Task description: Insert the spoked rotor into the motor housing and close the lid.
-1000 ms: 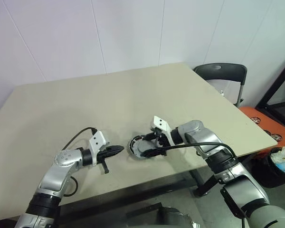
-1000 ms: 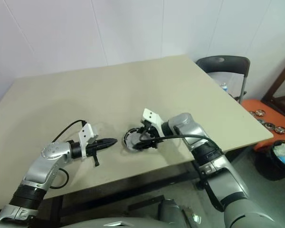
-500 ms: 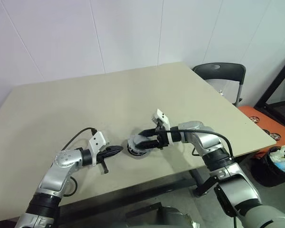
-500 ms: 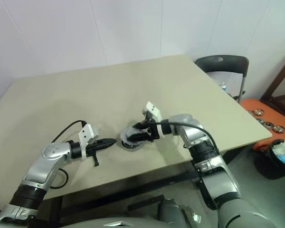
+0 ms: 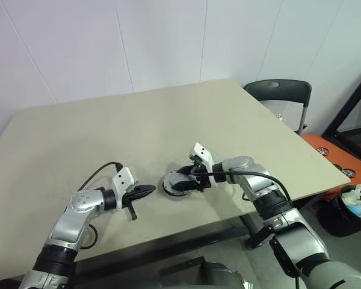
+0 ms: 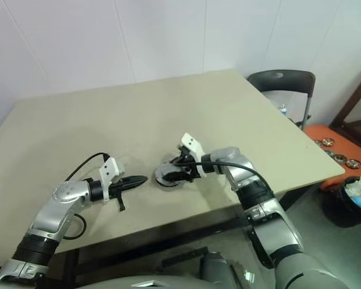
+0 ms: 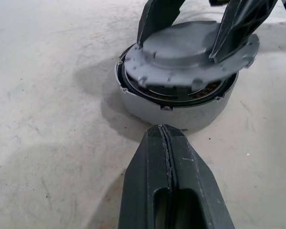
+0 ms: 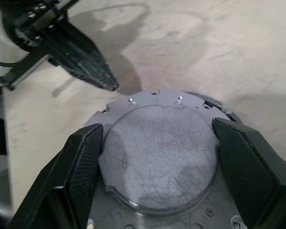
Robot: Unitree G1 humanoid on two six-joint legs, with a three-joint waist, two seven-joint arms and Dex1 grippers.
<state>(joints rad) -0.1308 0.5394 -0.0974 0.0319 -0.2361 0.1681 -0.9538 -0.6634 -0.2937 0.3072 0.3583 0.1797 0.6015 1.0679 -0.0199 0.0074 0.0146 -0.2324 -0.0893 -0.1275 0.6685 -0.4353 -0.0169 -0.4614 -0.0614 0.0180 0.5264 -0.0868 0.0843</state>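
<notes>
Left wrist view showed the lid (image 7: 190, 52), grasped across its rim by the right hand (image 8: 157, 157), shifted slightly sideways from a second earlier, tilted over the motor housing (image 7: 176, 102) on the table (image 5: 138, 126), not yet seated; left hand (image 5: 145, 191) clenched empty beside.

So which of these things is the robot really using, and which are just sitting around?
Using for the job:
- the lid, held in the right gripper, tilted over the drum
- the motor housing on the table
- the left gripper, shut, close beside the housing

Just sitting around:
- the chair
- the bin
</notes>
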